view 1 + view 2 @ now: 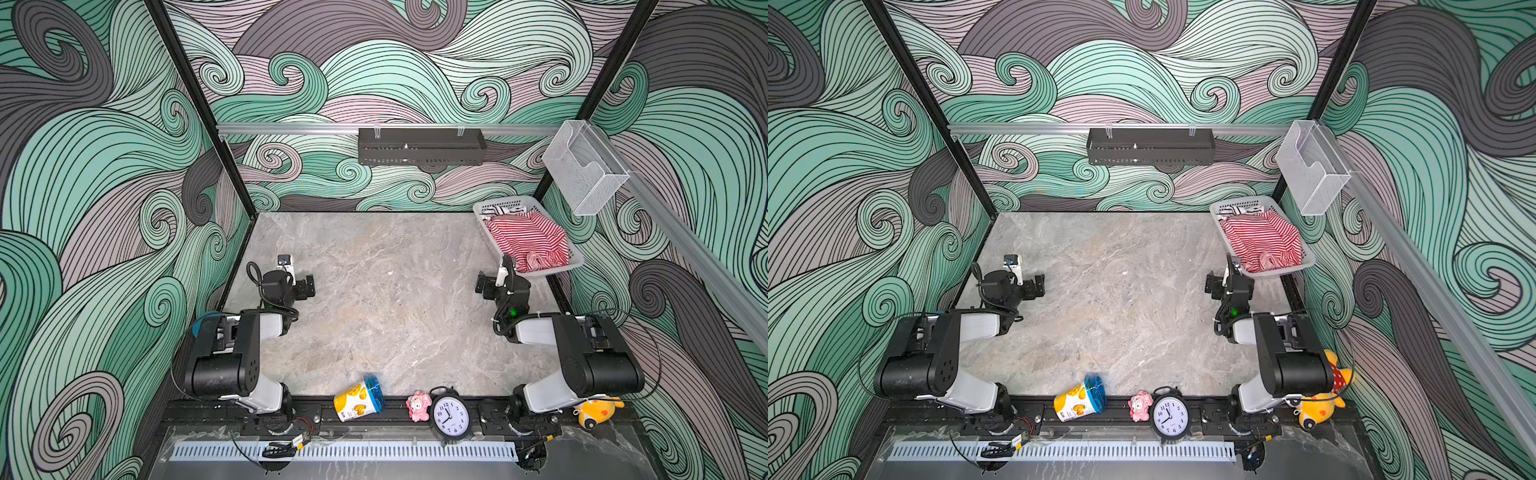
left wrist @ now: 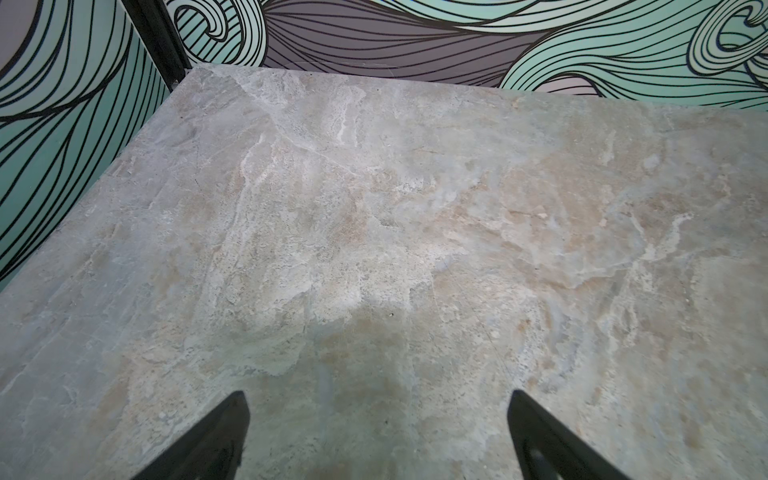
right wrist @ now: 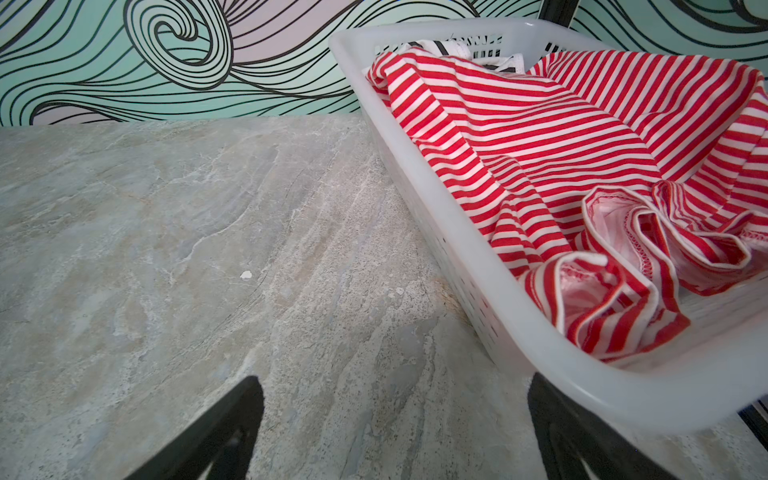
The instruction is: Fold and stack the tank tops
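Note:
A crumpled red-and-white striped tank top (image 1: 525, 239) (image 1: 1260, 241) (image 3: 540, 145) fills a white basket (image 1: 548, 270) (image 1: 1281, 271) (image 3: 665, 395) at the table's back right. A bit of the black-and-white tank top (image 1: 503, 210) (image 1: 1237, 211) (image 3: 449, 45) shows under it at the basket's far end. My right gripper (image 1: 482, 286) (image 1: 1210, 284) (image 3: 395, 378) hovers open over bare table, just in front of the basket's near corner. On the left side my left gripper (image 1: 309, 286) (image 1: 1040, 284) (image 2: 378, 395) is open above bare table, with nothing between its fingers.
Along the front rail lie a yellow can with a blue lid (image 1: 357, 397), a pink toy (image 1: 417, 405), an alarm clock (image 1: 451, 415) and a yellow plush (image 1: 596, 411). A black shelf (image 1: 419, 145) and a silver mesh box (image 1: 582, 166) hang on the walls.

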